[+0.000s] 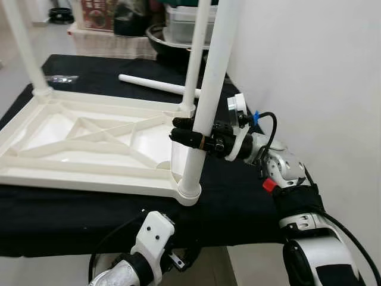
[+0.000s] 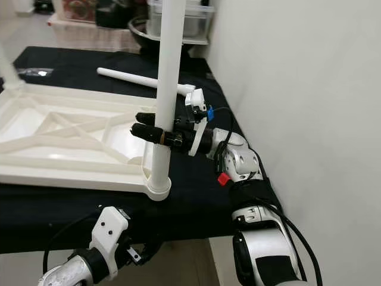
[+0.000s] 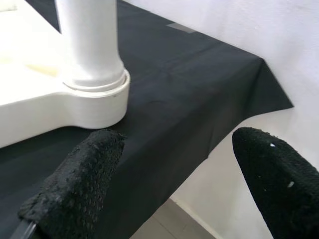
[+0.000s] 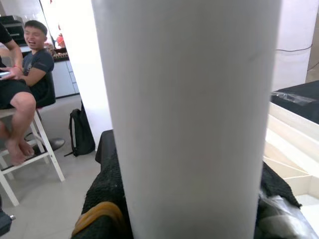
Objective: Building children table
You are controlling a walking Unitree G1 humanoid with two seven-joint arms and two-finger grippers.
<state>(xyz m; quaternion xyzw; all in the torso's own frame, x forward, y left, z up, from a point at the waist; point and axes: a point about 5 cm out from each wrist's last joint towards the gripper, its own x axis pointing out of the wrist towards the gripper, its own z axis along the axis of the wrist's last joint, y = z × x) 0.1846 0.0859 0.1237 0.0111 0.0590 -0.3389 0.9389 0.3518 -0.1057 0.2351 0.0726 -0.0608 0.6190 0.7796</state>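
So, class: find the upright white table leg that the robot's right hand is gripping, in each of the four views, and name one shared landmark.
Left eye view: the leg stands right of centre, gripped by the right hand.
Right eye view: left of centre.
Left wrist view: its base, upper left.
Right wrist view: centre, very close.
Shared landmark: the black cloth.

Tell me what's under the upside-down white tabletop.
The tabletop lies on a black cloth that shows around it and drapes over the near edge. What the cloth covers cannot be seen. The right end effector grips the near leg.
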